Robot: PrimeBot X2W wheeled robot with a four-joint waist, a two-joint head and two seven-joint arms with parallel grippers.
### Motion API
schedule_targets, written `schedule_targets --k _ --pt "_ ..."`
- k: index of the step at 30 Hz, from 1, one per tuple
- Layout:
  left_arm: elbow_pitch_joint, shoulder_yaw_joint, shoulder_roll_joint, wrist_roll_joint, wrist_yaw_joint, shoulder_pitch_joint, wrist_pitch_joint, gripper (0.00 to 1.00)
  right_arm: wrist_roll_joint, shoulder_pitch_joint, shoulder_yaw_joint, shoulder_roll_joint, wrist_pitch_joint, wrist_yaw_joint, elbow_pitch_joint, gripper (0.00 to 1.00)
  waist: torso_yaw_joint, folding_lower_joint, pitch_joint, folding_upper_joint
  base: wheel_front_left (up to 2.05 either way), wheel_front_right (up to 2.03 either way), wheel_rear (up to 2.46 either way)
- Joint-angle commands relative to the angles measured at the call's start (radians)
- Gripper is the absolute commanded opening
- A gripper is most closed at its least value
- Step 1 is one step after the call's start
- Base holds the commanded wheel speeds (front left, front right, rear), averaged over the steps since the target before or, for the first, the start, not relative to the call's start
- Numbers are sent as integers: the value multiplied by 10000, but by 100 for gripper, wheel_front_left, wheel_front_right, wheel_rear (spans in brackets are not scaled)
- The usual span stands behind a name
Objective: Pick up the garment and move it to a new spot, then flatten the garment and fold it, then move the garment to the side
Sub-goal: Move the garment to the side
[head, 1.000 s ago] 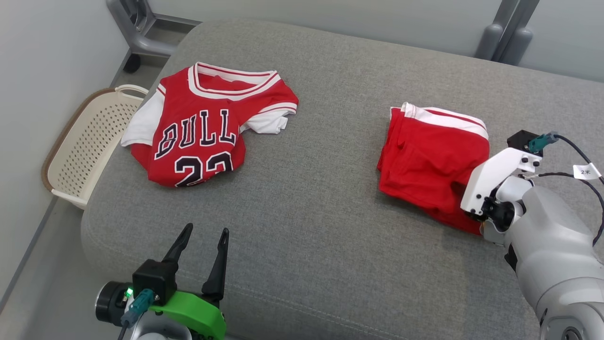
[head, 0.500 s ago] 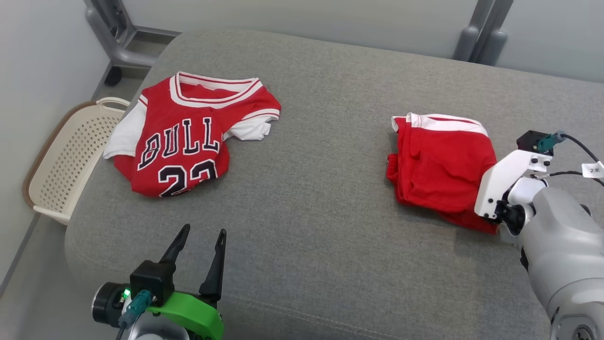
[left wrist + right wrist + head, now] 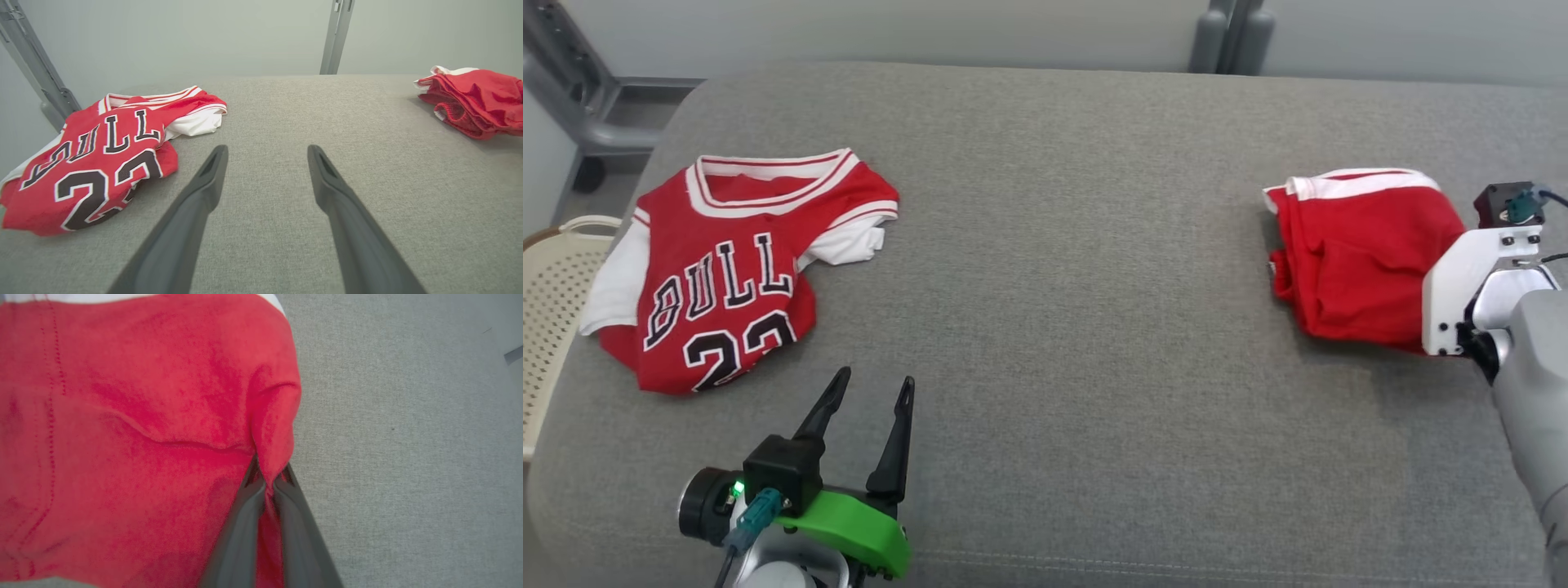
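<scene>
The right end effector (image 3: pixel 267 475) is clamped on the red garment (image 3: pixel 1356 253) — its two dark fingers (image 3: pixel 241 522) are pressed together, with a pinched ridge of red cloth rising from between their tips. In the right wrist view the bulk of the garment spreads to the left of those fingers, creased, with a line of stitching down it and a white band at its far edge, while bare grey cushion (image 3: pixel 1054 286) lies to their right. In the head view the garment sits bunched on the cushion just ahead of this end effector's white mount, which covers its near corner (the fingertips are hidden under that mount there). The white-trimmed band is the edge farthest from the end effector. The left end effector (image 3: pixel 876 376) has its fingers spread wide apart with nothing between them, over bare cushion. Ahead of it and to its left lies a rumpled red jersey (image 3: pixel 727 269) with white sleeves and black lettering, its collar on the far side — near the left fingertip but apart from it. The red garment is well apart from this end effector, far off to its right. Beyond the jersey, further left, a cream perforated basket (image 3: pixel 551 302) shows past the cushion's edge.
</scene>
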Motion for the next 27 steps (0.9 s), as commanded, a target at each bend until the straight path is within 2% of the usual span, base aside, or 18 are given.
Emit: schedule_targets --k 1,6,13,18,27 --pt "-25 9 62 83 -8 -182 -46 100 -35 -13 58 -131 -86 -18 -58 0 -578 0 472 -1 0 0 0" --pt "-225 -20 179 200 -46 -545 16 100 -129 -176 456 -794 -387 -18 -310 0 -918 0 1074 -1 0 0 0" --pt "-710 -33 424 402 -20 -863 106 100 -280 -390 781 -1860 -1003 -18 -688 0 -984 0 1767 -1 0 0 0" --pt "-1349 -68 705 579 31 -1020 353 100 -450 -567 736 -2860 -1378 -18 -818 0 -891 0 2372 -1 0 0 0" --pt "-2073 0 1055 709 178 -1125 640 100 -936 -563 22 -3780 -1722 -18 -914 0 -879 0 3003 -1 0 0 0"
